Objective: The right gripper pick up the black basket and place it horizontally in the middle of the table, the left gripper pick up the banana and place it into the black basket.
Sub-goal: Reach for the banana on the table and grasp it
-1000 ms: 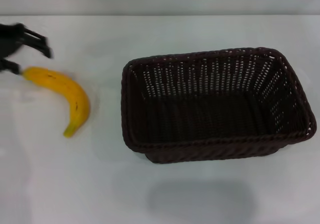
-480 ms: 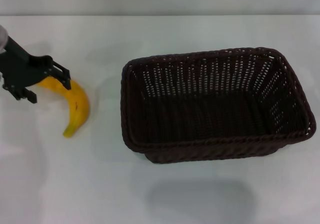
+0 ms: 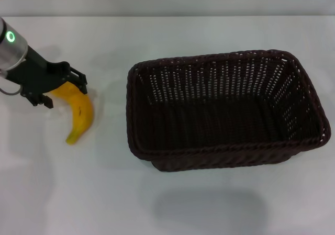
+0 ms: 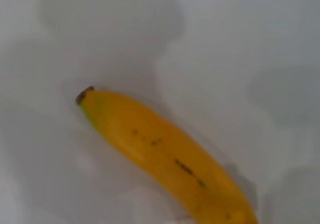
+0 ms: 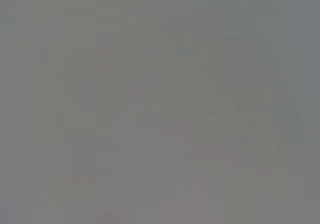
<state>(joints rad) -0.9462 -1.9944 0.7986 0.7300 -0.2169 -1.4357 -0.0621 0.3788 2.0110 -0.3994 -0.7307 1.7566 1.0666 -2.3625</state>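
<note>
Wicker fills the middle and right of the head view: the large rectangular dark brown-black woven basket [image 3: 225, 112] sits upright on the plain white surface [image 3: 167, 203], its long side running across the view, open-weave slotted walls and braided rim all visible, its inside bare. Well apart from it on the left lies the single curved yellow banana [image 3: 78, 114] with small brown specks, resting flat on the surface. Its upper end is hidden under the left tool [image 3: 65, 91], a black two-finger claw on a silver cylindrical arm with a green glowing ring, which reaches in from the left edge. The claw's two fingers stand spread, one on each side of the fruit's upper part, not closed on it; whether they touch the peel I cannot tell. The left wrist view looks straight down on the banana [image 4: 165, 159], its dark tip towards one side and specks along its back, lying on the white surface. The right tool appears in no view; its wrist view shows only flat grey.
</note>
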